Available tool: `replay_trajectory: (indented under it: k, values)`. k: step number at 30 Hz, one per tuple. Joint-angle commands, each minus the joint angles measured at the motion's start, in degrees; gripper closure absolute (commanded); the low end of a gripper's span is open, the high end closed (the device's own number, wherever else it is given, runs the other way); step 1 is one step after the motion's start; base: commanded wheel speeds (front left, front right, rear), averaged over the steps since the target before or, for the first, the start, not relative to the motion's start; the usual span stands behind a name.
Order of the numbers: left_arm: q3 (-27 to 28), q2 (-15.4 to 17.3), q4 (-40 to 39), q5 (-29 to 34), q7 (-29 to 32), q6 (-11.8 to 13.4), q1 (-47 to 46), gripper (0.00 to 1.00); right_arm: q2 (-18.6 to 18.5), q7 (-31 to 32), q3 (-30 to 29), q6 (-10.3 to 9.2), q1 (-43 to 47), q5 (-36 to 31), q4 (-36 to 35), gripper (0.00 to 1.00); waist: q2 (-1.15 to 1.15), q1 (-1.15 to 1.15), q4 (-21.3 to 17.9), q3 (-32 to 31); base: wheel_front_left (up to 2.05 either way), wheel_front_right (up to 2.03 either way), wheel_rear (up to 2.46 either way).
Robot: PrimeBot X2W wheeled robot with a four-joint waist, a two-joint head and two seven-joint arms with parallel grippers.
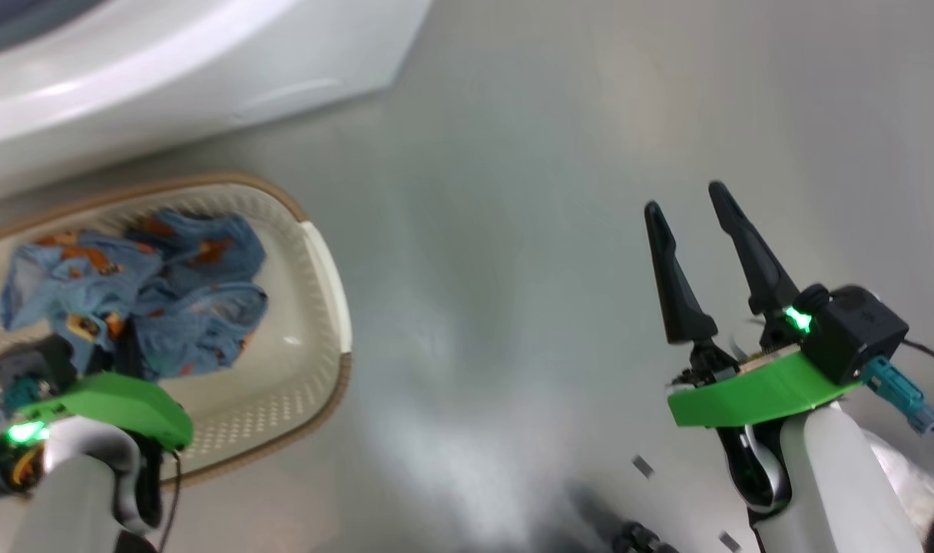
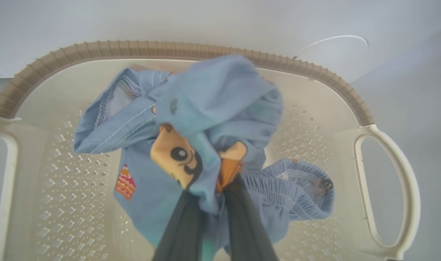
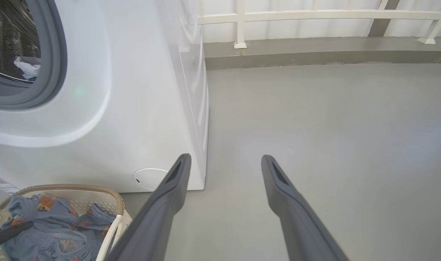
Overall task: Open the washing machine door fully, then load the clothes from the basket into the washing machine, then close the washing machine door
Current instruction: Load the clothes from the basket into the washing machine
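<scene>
Plainly the clothes (image 2: 191, 119) are soft, light and limp: a crumpled bundle of pale blue fabric with orange-brown print. They lie in the basket (image 2: 169, 49), heaped toward its brown far rim in the left wrist view, with an elastic-gathered part trailing toward the right-hand handle. The left gripper (image 2: 212, 188) has its two dark fingers drawn nearly together on a bunched fold near the middle of the bundle, with cloth pinched between them. That thick gather looks a sound place to hold, since a single thin edge would likely slip out. Even so, I judge the loose parts will hang down and may catch on the basket's rim when lifted. The basket stands on the floor (image 1: 551, 230) just beside the washing machine (image 3: 133, 108), whose drum (image 3: 10, 36) is uncovered. The right gripper (image 1: 686, 198) hangs over the floor, well apart from the basket, its fingers spread wide and empty.
</scene>
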Motion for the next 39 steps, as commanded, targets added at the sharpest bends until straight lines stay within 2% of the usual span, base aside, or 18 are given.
replay_trajectory:
  k: [1, 10, 22, 30, 39]
  values:
    - [1.3, 0.6, -1.3, -0.5, -1.0, -0.4, 2.4, 1.00, -0.3, -0.3, 0.5, 0.52, 2.5, -0.9, -1.0, 0.00, 0.00, 0.00, 4.3, -5.6, 0.00, 0.00, 0.00]
    - [1.1, -3.0, -5.8, -0.6, -3.6, -1.4, 8.5, 1.00, -1.5, -0.3, -2.3, 0.52, 6.9, -3.2, -1.0, 0.00, 0.00, 0.00, 8.3, -14.3, 0.00, 0.00, 0.00]
    - [2.4, -6.7, -18.1, 3.4, -3.8, -1.2, 18.6, 1.00, -3.9, -0.3, -4.7, 0.52, 13.5, -3.2, -0.1, 0.00, 0.00, 0.00, 13.4, -26.4, 0.00, 0.00, 0.00]
    - [1.7, -7.6, -22.8, 4.7, -3.8, -1.1, 25.0, 1.00, -4.6, -0.3, -5.8, 0.52, 18.5, -2.9, 0.5, 0.00, 0.00, 0.00, 16.2, -33.6, 0.00, 0.00, 0.00]
    - [1.2, -7.7, -28.6, 5.3, -3.8, -1.1, 31.7, 1.00, -4.9, -0.3, -6.0, 0.52, 22.5, -2.4, 0.5, 0.00, 0.00, 0.00, 16.8, -38.5, 0.00, 0.00, 0.00]
